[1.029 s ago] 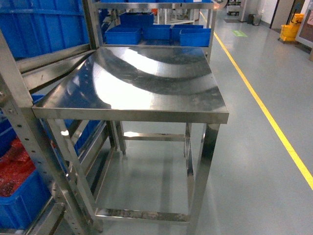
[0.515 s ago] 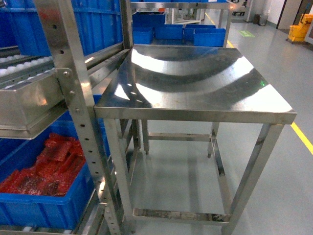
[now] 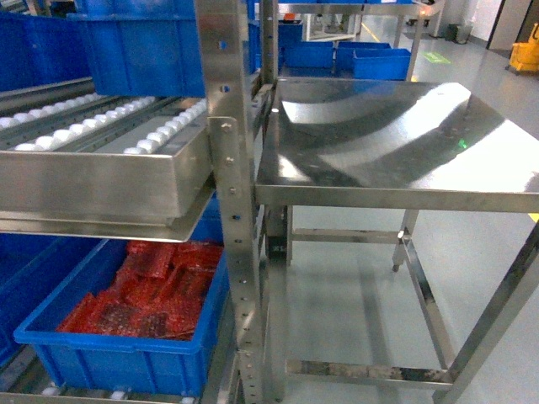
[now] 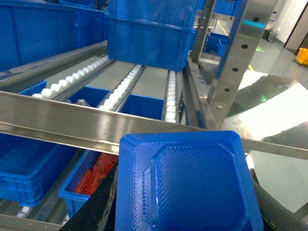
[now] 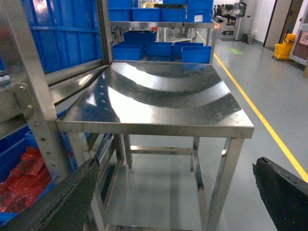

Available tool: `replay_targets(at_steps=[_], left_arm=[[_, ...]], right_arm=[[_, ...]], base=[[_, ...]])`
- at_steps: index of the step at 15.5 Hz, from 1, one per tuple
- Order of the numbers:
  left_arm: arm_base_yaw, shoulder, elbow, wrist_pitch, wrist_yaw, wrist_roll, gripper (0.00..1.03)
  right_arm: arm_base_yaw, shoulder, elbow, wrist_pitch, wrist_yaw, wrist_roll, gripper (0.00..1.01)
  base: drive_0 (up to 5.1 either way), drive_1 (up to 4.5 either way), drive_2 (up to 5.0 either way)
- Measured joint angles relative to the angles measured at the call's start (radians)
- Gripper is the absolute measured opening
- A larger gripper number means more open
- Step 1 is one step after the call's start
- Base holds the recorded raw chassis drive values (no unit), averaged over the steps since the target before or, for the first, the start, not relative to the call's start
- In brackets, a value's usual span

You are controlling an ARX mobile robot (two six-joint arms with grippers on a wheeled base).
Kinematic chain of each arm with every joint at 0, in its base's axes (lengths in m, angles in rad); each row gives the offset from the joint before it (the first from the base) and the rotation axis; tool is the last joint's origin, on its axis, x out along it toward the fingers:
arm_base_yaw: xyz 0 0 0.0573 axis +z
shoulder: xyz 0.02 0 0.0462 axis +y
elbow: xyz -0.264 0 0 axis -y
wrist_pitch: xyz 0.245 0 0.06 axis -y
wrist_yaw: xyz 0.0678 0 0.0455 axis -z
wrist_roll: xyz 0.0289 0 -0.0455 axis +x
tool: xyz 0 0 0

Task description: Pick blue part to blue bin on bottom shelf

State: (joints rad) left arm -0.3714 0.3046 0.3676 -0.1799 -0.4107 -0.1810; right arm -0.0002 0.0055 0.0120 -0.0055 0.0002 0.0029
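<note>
The left wrist view alone shows the blue part [image 4: 185, 185]: a ribbed, tray-like moulded piece with bevelled corners, filling the lower frame just above the left gripper [image 4: 185, 224], whose dark fingers [image 4: 103, 202] flank it on both sides, closed onto it. Behind it run a steel rail [image 4: 72, 122] and white rollers [image 4: 120, 91], with a big blue crate [image 4: 149, 36] standing on them; lower down, blue bins [image 4: 29, 163] sit below the rail.

The head view shows neither gripper nor the part. It shows the rack's roller tier [image 3: 101, 181] at left, under it a blue bin [image 3: 126, 353] holding red bagged items [image 3: 152, 290], a perforated post [image 3: 232, 194] in the middle and a steel table [image 3: 396, 151] at right. Half a second ago the post stood further left and the table filled the middle; the view has swung leftward toward the rack.

The right wrist view looks at the table, with the right gripper's [image 5: 178, 202] dark fingers [image 5: 284, 195] spread wide apart and empty.
</note>
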Motion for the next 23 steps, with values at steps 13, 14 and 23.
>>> replay_targets(at_steps=[13,14,23], left_arm=[[0.0,0.002,0.0,-0.003,0.0,0.0,0.43],[0.0,0.0,0.0,0.0,0.0,0.0,0.43],[0.001,0.001,0.0,-0.002,0.0,0.0,0.43]], right_arm=[[0.0,0.0,0.0,0.0,0.0,0.0,0.98],[0.0,0.0,0.0,0.002,0.0,0.0,0.98],[0.0,0.0,0.0,0.002,0.0,0.0,0.98]], base=[[-5.1,2.37,2.4],[-5.2,2.3,2.3],[-5.2,2.3,2.3]])
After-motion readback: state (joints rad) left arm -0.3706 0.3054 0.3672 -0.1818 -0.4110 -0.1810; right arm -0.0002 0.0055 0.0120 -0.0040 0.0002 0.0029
